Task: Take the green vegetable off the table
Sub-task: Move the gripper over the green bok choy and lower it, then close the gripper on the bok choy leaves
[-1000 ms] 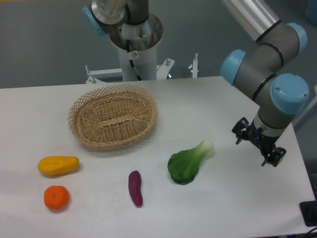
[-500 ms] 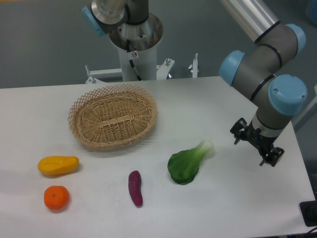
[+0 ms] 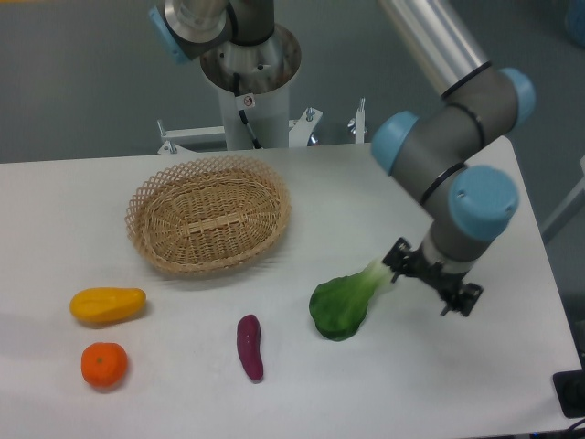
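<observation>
From the fixed camera I can read no brand or lettering anywhere; there is a small sticker (image 3: 245, 101) on the arm's base column (image 3: 249, 87), but its marks are too small for me to make out.

The wicker basket (image 3: 208, 225) sits on the left half of the table (image 3: 82, 197), and I see nothing inside it, only the woven bottom.

The green vegetable (image 3: 347, 301) lies flat on the table to the right of the basket and apart from it, dark leaves toward me, pale stalk end pointing up and right. The gripper (image 3: 431, 287) hangs just beside that stalk end, on its right; I see the fingers spread wide apart, but I cannot tell whether they touch the stalk.

A purple vegetable (image 3: 249, 347) lies left of the leaves. Further left are a yellow vegetable (image 3: 108, 305) and, just below it, an orange fruit (image 3: 103, 364).
</observation>
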Controlling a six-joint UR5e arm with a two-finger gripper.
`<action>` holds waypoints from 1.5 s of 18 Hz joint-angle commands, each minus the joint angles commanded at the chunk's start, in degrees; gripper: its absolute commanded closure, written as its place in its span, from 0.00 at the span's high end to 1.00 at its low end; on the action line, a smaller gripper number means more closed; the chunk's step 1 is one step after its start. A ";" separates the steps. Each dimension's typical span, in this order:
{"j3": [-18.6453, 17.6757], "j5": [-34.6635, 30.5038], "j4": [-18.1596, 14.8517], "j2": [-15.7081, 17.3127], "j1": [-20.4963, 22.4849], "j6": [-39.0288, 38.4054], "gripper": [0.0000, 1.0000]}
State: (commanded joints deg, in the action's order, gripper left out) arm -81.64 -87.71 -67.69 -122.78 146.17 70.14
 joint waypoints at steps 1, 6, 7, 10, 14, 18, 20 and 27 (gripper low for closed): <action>-0.97 0.00 0.79 0.35 -0.44 0.26 1.00; -5.10 -0.53 1.42 2.20 -0.53 2.62 1.00; -5.80 -0.53 1.85 2.20 -0.53 3.68 1.00; -7.47 -0.61 3.78 2.11 -0.53 4.22 1.00; -11.51 -0.70 8.95 2.20 -0.62 4.83 1.00; -15.47 -0.79 16.08 2.20 -0.62 4.75 1.00; -15.74 -0.79 16.27 2.20 -0.62 4.66 0.96; -15.57 -3.34 15.83 2.37 -0.71 4.48 0.29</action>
State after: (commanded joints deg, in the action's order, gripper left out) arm -97.21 -91.05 -51.85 -120.41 145.46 74.62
